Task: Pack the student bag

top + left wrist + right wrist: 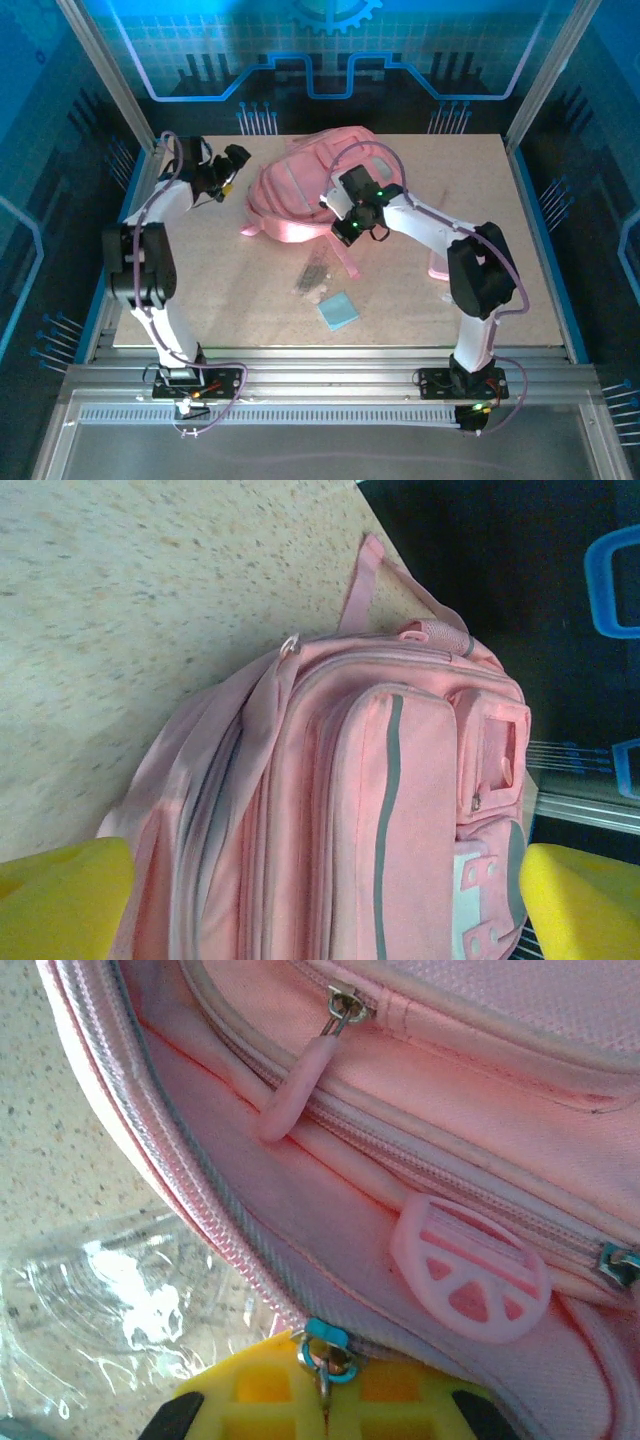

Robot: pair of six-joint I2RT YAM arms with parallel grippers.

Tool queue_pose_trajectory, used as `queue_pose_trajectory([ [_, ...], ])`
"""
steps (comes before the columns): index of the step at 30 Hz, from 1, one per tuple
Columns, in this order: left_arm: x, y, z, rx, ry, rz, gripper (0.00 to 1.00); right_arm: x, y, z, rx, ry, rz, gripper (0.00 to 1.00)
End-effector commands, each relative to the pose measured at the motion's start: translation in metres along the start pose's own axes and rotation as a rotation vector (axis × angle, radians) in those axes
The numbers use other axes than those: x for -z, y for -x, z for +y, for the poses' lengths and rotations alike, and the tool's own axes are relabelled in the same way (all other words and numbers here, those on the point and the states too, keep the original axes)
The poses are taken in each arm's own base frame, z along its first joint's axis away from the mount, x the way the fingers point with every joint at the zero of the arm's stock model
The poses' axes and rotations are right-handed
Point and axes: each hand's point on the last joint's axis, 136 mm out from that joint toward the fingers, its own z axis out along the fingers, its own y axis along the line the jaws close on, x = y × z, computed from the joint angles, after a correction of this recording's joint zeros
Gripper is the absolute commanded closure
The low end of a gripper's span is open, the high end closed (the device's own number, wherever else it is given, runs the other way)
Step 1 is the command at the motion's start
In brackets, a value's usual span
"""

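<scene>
The student bag is a large pink backpack lying at the back middle of the table. My left gripper hovers at the bag's left side. In the left wrist view it stands wide open, its yellow fingers apart with the bag's front pockets beyond them and nothing held. My right gripper is at the bag's near right edge. In the right wrist view it is shut on the metal zipper pull with a teal slider, on the bag's main zipper.
A clear plastic pouch lies just in front of the bag, also visible as crinkled plastic. A light blue square pad sits nearer the front. A small flat pink case lies under the right arm. Frame posts stand at the table's corners.
</scene>
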Motion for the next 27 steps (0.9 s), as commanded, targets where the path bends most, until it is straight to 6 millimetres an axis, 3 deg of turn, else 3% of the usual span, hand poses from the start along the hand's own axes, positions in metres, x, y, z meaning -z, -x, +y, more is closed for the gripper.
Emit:
queue_pose_trajectory([
  [1,0.035,-0.011,-0.001,-0.005,0.002,-0.052,0.01,0.003,0.028,0.012,-0.032,0.056,-0.082,1.0],
  [4,0.032,-0.051,-0.009,0.042,-0.065,0.005,0.01,-0.003,0.024,0.015,-0.09,0.076,-0.07,1.0],
  [7,0.02,-0.104,-0.002,0.101,-0.075,0.066,0.01,-0.006,0.021,0.021,-0.162,0.104,-0.074,1.0],
  [11,0.007,-0.157,0.013,0.22,-0.08,0.09,0.01,-0.006,0.022,0.031,-0.225,0.12,-0.101,1.0],
  [14,-0.004,-0.176,0.015,0.242,-0.075,0.093,0.01,-0.005,0.022,0.035,-0.255,0.127,-0.103,1.0],
  [17,-0.016,-0.175,0.013,0.236,-0.077,0.079,0.04,-0.004,0.019,0.042,-0.261,0.165,-0.093,1.0],
  [20,-0.026,-0.168,0.011,0.229,-0.094,0.047,0.25,-0.005,0.008,0.045,-0.257,0.174,-0.066,1.0],
  [25,-0.037,-0.166,0.018,0.21,-0.09,0.028,1.0,-0.013,-0.03,0.031,-0.274,0.101,0.038,1.0],
  [27,-0.039,-0.17,0.024,0.214,-0.075,0.041,1.0,-0.015,-0.046,0.015,-0.307,0.05,0.074,1.0],
])
